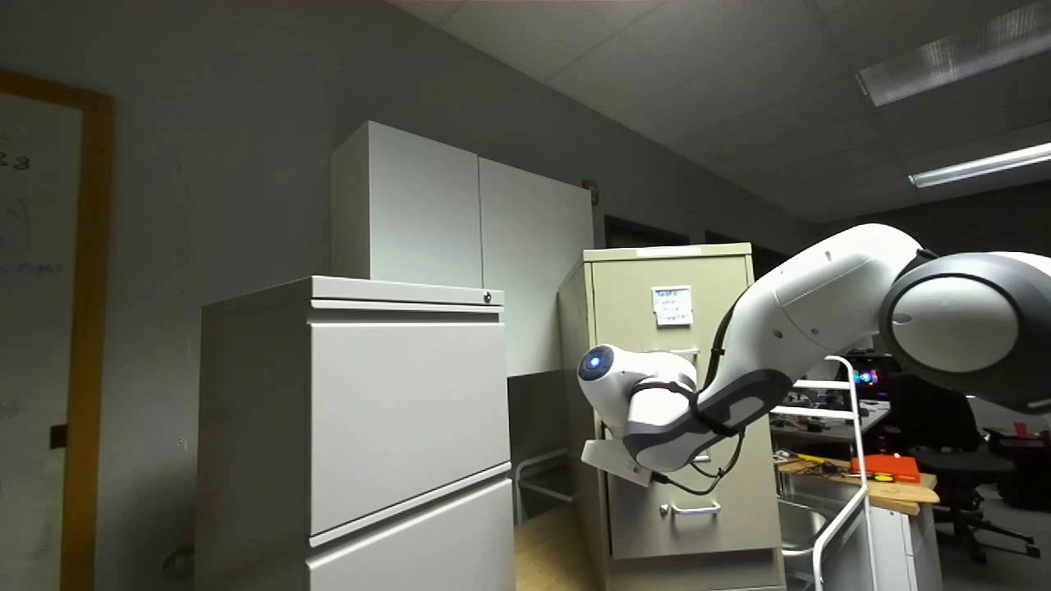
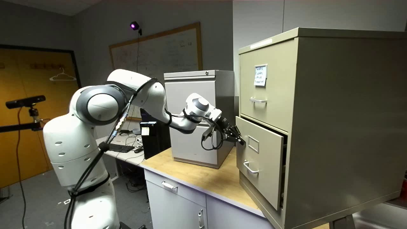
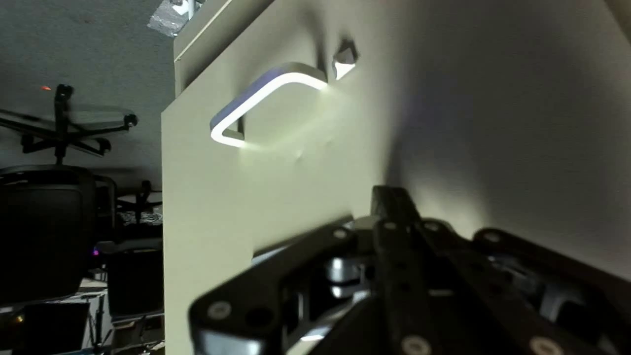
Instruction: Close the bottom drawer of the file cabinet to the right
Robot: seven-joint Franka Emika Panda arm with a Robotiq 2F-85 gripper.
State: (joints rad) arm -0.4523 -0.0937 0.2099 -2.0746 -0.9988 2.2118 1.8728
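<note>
Pointing my black end effector (image 3: 392,197), pressed together, at the flat-fronted bottom drawer (image 2: 265,162) | curved metal pull (image 3: 250,99) gleaming | drawer jutting from the boxy beige file cabinet (image 2: 343,127)

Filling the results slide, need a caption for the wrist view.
Closed gripper at the partly open bottom drawer, metal pull in view, dark chair at left.

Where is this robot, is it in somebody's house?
Probably not. It looks more like an office or a lab: there's a whiteboard with writing on it, a beige file cabinet and a keyboard.
</note>
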